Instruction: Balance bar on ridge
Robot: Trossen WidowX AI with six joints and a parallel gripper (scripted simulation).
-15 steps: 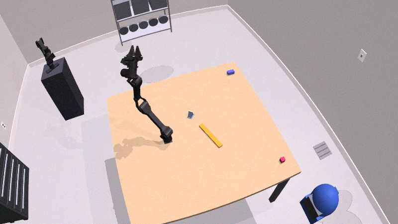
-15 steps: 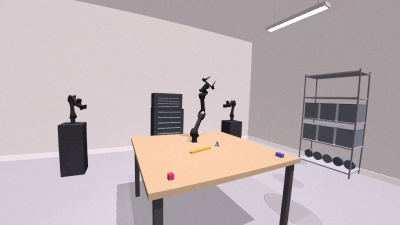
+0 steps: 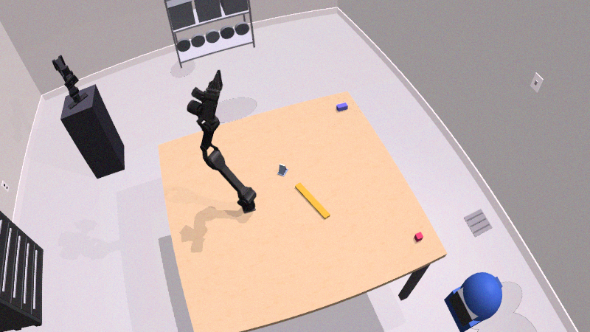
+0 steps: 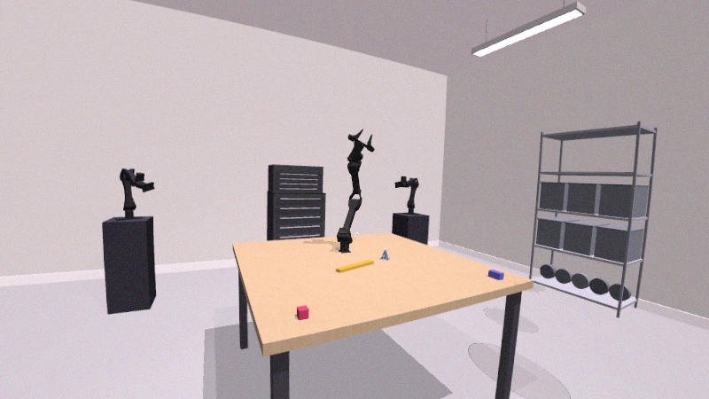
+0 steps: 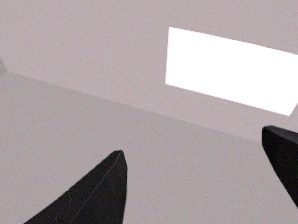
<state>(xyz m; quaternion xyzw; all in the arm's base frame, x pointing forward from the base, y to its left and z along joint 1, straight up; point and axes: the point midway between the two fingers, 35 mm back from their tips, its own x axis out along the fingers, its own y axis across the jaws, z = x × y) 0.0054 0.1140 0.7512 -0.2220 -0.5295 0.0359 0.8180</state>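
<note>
The yellow-orange bar (image 3: 312, 201) (image 4: 354, 266) lies flat on the wooden table (image 3: 255, 277) (image 4: 396, 297). The small blue-grey ridge (image 3: 282, 170) (image 4: 385, 254) stands on the table a short way from one end of the bar, with nothing on it. My gripper (image 3: 219, 71) (image 4: 366, 133) (image 5: 193, 147) is raised high above the table, pointing upward and far from both bar and ridge. Its fingers stand apart with nothing between them. The wrist view shows neither bar nor ridge, only walls or ceiling and a bright lamp.
A blue-violet block (image 3: 341, 106) (image 4: 495, 274) lies near one table corner. A red cube (image 3: 418, 236) (image 4: 302, 312) sits near another corner. A ceiling lamp (image 4: 530, 30) (image 5: 230, 72) hangs overhead. A shelf rack (image 4: 595, 173) stands away from the table.
</note>
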